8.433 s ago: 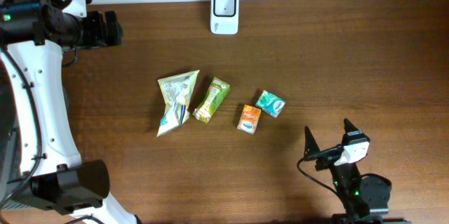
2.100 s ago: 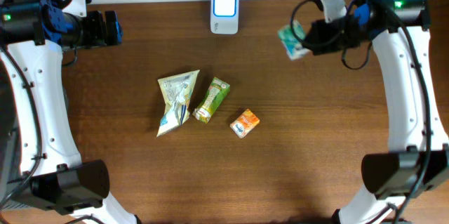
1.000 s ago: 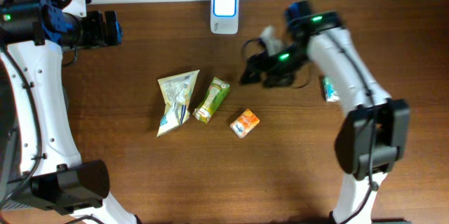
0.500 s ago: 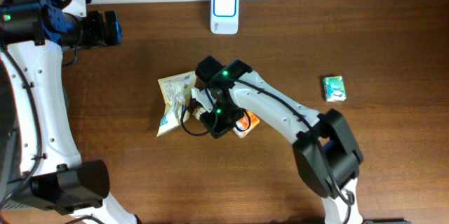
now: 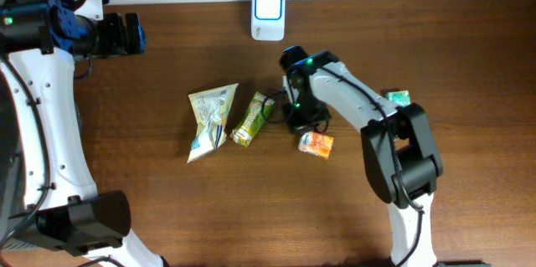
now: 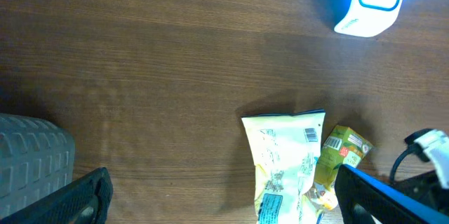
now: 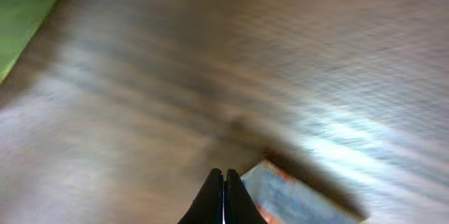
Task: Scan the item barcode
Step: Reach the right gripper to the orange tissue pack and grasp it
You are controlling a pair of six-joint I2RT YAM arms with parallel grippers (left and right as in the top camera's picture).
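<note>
The orange carton (image 5: pixel 316 143) is found lying flat around mid-table, its long axis roughly along the near edge, a bit skewed. It's seen just beside the right jaws, toward the near edge and slightly toward the right edge, its edge held between them. Those are pinched fully shut on it. The scanner (image 5: pixel 268 2) is parked at the far edge. The left jaws are held wide open by the far-left corner, so the right arm (image 5: pixel 352 100) is reckoned way nearer.
</note>
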